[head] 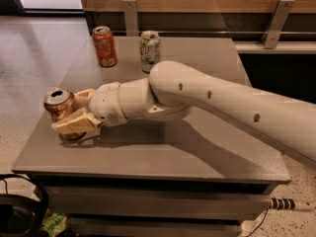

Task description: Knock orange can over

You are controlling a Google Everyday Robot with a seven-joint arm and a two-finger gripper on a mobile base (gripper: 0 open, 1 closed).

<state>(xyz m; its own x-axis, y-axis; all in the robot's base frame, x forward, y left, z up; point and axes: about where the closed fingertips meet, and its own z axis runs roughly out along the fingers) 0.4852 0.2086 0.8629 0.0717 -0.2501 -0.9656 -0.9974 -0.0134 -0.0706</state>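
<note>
A: Since the orange can [59, 104] stands upright near the table's [197, 147] front-left corner, where's it off the gripper [70, 110]?
B: Straight ahead, between its closing fingers [76, 125]; a sideways push likely tips it.

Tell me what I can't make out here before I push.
- Camera view: lower body and base of the pale coppery-orange drink can, hidden by the cream tool beside it near the grey table's edge.
- Whether tool and can touch: overlap hides it.
- Bottom-left black round object: cut off by the edge.
</note>
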